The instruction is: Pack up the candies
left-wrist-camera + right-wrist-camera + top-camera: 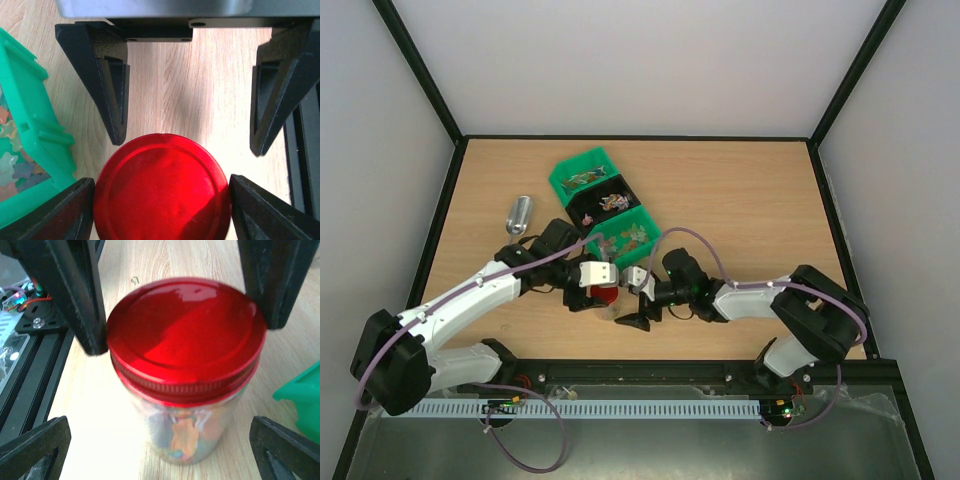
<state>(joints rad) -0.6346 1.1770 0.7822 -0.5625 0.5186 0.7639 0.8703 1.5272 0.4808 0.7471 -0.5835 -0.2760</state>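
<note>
A clear jar with a red lid on it stands on the wooden table and holds mixed-colour candies. My left gripper comes down from above and is shut on the red lid, with one finger on each side of the rim. In the top view the left gripper covers most of the lid. My right gripper is open, its fingers spread wide to either side of the jar and apart from it. More candies lie in the nearest green bin.
A black bin and a second green bin stand in a row behind the nearest one. A silver metal scoop lies to the left. The nearest green bin's edge is just behind the jar. A black frame rail runs along the near table edge.
</note>
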